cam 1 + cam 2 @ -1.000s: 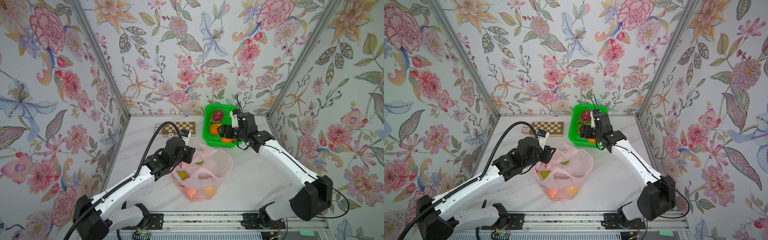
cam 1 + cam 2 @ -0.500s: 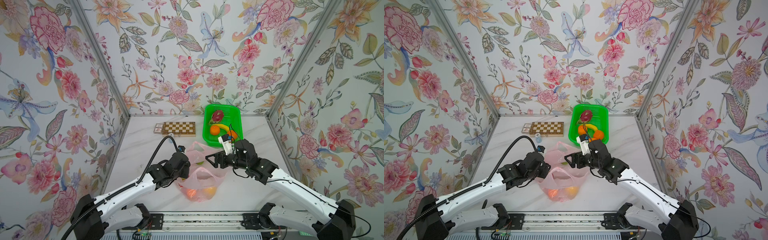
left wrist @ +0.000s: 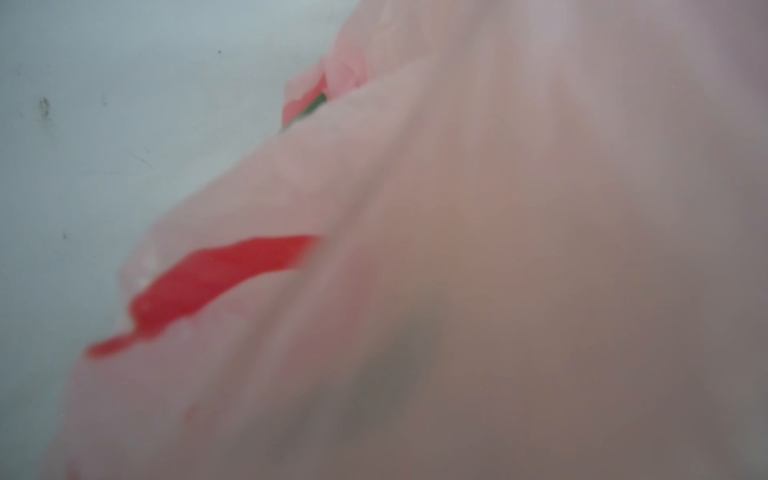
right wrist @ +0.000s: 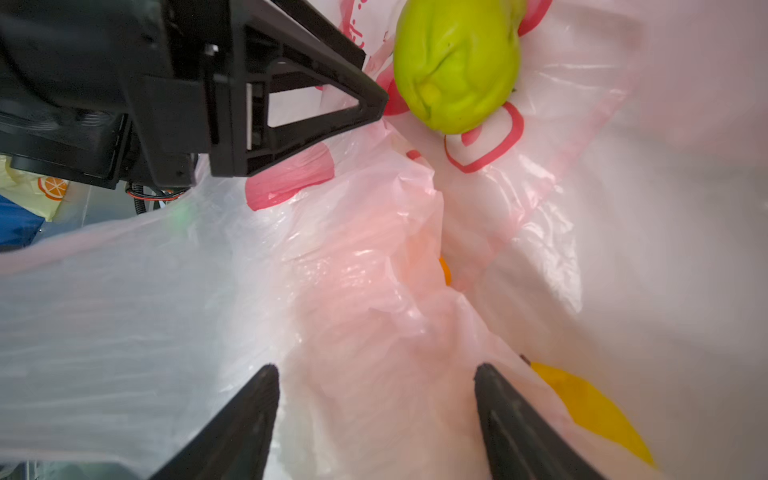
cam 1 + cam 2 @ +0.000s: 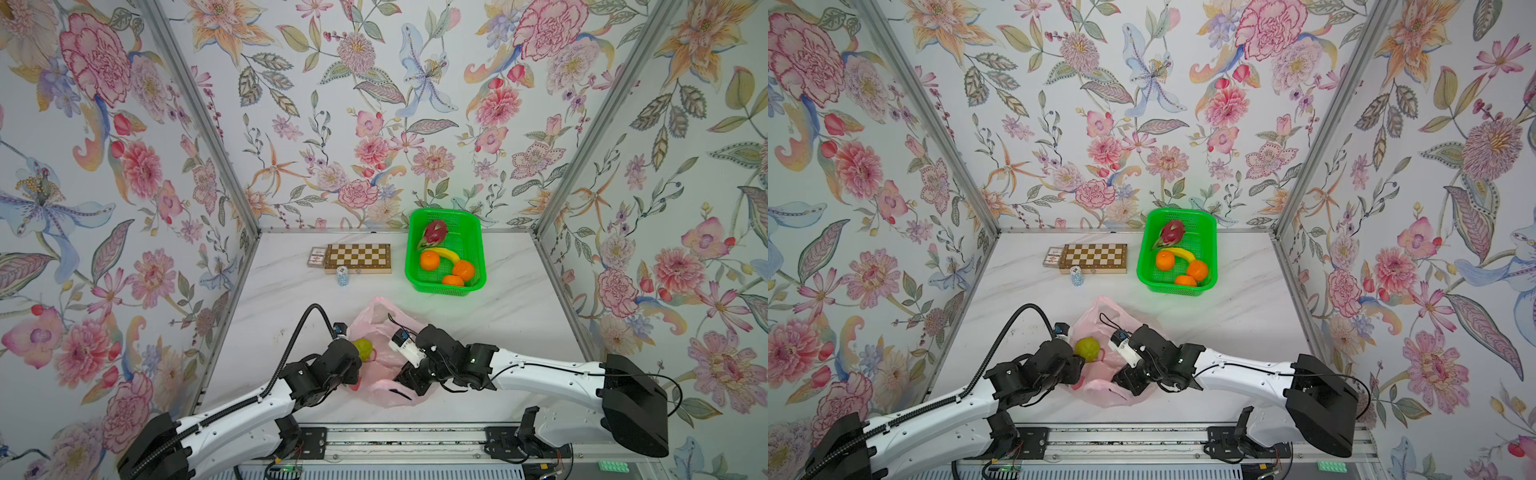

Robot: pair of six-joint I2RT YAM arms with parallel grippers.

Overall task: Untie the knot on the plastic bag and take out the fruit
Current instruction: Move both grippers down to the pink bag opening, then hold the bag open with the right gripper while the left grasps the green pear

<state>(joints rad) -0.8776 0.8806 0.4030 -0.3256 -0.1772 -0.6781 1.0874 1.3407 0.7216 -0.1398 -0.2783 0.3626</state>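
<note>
The plastic bag (image 5: 376, 320) lies slumped near the front edge of the desk (image 5: 519, 316), its mouth loose. A green fruit (image 4: 457, 66) sits bare at the rim and a yellow piece (image 4: 590, 407) shows under the film. The right pincer (image 4: 376, 370), at the green basket (image 5: 478, 232) a second ago, now hangs spread over a fold, so another piece looks next. The left pincer (image 5: 354, 372) presses at the bag, but I cannot tell whether it is gripping.

Bright even light; left-wrist blur

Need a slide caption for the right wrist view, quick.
Right hand, open, poised over the crumpled plastic bag; a green fruit sits near the left hand.
</note>
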